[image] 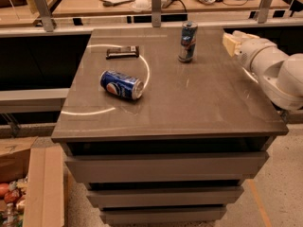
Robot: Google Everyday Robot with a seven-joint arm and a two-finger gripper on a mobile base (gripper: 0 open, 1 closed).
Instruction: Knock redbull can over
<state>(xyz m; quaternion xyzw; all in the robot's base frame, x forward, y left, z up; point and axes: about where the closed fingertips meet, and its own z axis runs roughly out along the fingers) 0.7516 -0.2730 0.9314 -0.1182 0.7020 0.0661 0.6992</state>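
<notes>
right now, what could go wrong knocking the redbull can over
The pincer hovers right of the redbull can, apart from it; the can is slim, so a sweep off line may miss. The can stands far back on the table, so a hard hit might send it off. It could roll into the Pepsi can lying on its side.

Arm (263,60) held out level.
The gripper (230,42) is carried at its tip; the round white elbow (289,78) is seen behind it.

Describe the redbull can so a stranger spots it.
On the grey table, near the far edge, the redbull can stands upright, left of the gripper. Unlike the wide blue Pepsi can lying on its side, it is slim and silvery.
</notes>
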